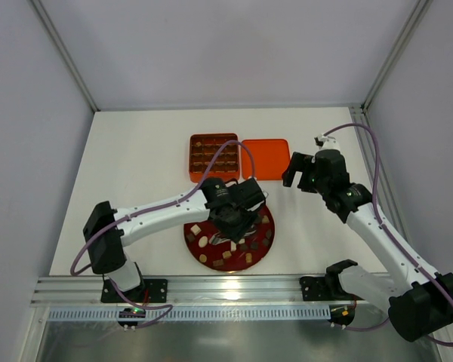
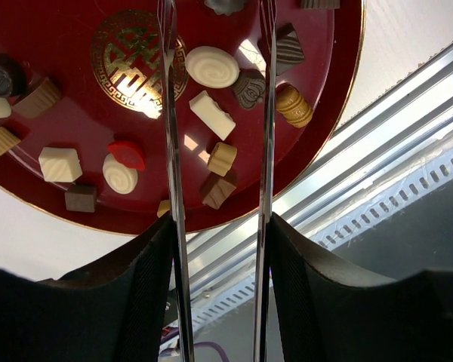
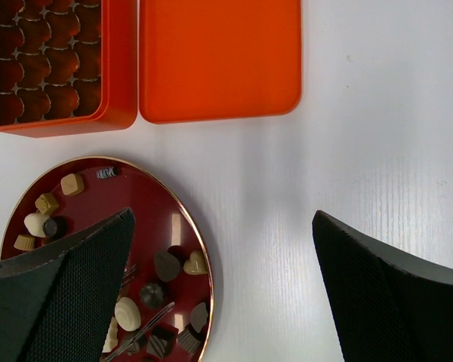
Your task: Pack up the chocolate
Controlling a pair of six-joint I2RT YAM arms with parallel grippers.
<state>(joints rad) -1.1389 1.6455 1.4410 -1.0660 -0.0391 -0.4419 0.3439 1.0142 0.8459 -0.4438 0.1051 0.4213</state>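
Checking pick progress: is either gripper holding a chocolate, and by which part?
Neither. The left gripper hangs open over the red plate; the right gripper is open above the table.

No readable text; only a gold ornamental emblem (image 2: 138,59) on the red plate (image 2: 68,128).

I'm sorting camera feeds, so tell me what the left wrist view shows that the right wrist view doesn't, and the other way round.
Only the left wrist view shows the gold emblem on the red plate, the metal rail at the table's near edge, and the left gripper with its thin tongs open over a white oblong chocolate.

Only the right wrist view shows the orange box with its brown tray of pockets, the orange lid beside it, and the open right gripper above bare table.

Both show the red plate and its loose chocolates.
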